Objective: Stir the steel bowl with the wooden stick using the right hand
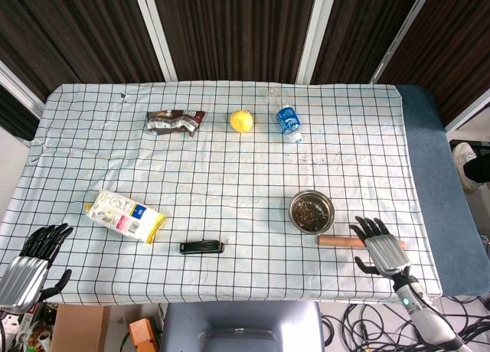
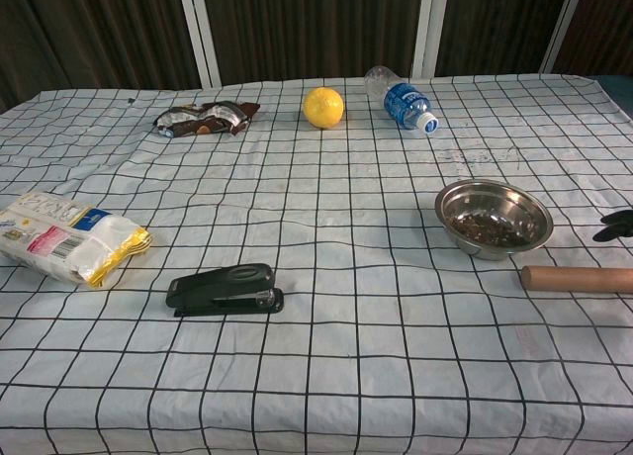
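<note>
The steel bowl [image 1: 311, 211] [image 2: 494, 218] stands on the checked cloth right of centre, with dark bits inside. The wooden stick [image 1: 339, 241] [image 2: 577, 278] lies flat just in front of the bowl, pointing left-right. My right hand [image 1: 380, 247] hovers over the stick's right end with fingers spread, holding nothing; only its dark fingertips [image 2: 617, 224] show at the chest view's right edge. My left hand [image 1: 32, 262] hangs open off the table's front left corner, far from both.
A black stapler [image 1: 201, 247] [image 2: 225, 288] lies front centre, a snack bag [image 1: 125, 215] [image 2: 69, 239] to the left. At the back sit a brown wrapper [image 1: 175, 122], a lemon [image 1: 241, 121] and a lying water bottle [image 1: 288, 120]. The table's right edge [image 1: 429, 206] is close to the right hand.
</note>
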`<state>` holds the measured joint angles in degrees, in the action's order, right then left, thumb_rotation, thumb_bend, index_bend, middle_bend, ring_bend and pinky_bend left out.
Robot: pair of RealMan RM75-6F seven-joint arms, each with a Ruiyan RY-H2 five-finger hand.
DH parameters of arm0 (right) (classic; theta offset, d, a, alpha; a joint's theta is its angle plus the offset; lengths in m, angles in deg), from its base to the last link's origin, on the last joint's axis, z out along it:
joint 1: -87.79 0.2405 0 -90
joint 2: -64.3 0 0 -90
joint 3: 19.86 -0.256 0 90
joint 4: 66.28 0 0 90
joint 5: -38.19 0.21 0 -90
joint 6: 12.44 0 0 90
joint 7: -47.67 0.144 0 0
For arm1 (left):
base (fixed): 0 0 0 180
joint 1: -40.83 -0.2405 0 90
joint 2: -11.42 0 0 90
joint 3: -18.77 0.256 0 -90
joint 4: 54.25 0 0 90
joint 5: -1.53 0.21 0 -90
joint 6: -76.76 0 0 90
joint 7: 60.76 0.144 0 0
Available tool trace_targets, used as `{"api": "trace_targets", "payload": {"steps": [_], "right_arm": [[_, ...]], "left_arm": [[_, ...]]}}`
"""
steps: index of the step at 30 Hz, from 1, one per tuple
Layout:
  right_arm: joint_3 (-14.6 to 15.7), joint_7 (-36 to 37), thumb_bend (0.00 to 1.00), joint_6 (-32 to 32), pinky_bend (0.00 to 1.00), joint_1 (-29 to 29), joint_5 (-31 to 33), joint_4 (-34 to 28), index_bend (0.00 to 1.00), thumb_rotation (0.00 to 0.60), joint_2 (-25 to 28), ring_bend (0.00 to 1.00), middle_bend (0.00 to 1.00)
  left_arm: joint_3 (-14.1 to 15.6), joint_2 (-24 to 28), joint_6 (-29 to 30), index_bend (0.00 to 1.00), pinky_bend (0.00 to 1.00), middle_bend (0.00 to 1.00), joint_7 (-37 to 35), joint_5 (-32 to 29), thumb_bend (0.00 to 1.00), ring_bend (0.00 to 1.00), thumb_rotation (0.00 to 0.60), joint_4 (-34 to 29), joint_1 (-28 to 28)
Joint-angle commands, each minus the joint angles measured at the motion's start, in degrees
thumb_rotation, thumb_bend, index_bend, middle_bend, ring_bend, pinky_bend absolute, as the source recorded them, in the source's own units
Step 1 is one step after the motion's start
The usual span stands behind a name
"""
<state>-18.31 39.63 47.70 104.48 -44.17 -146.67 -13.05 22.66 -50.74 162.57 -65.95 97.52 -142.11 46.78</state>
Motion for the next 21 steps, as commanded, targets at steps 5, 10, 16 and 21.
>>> {"api": "trace_targets", "payload": {"steps": [5, 10, 16, 21], "right_arm": [[-0.09, -1.43, 0.36, -0.26, 0.00, 0.40, 0.61, 0.44, 0.18, 0.516, -0.94, 0.01, 0.07], [-0.50, -3.16, 0.36, -1.38, 0.06, 1.33, 1.46, 1.01, 0.32, 0.533, -2.47, 0.10, 0.18], [-1.07, -4.66, 0.37, -2.35, 0.13, 1.97, 3.20, 1.59, 0.40, 0.566, -3.85, 0.16, 0.24], [-1.44, -5.59, 0.37, -1.90, 0.21, 2.05, 4.00, 2.10, 0.48, 0.600, -4.65, 0.23, 0.28]], "left_arm": [[0.01, 0.14, 0.18, 0.00, 0.08, 0.05, -0.27, -0.04, 0.39, 0.00, 0.600, 0.01, -0.12], [0.12, 0.28, 0.72, 0.00, 0.08, 0.05, -0.80, 0.49, 0.39, 0.00, 0.600, 0.08, -0.23], [0.15, 0.35, 0.84, 0.00, 0.08, 0.05, -1.07, 0.61, 0.39, 0.00, 0.600, 0.20, -0.26], [0.21, 0.45, 1.08, 0.00, 0.08, 0.05, -1.23, 0.73, 0.39, 0.00, 0.600, 0.16, -0.39]]}}
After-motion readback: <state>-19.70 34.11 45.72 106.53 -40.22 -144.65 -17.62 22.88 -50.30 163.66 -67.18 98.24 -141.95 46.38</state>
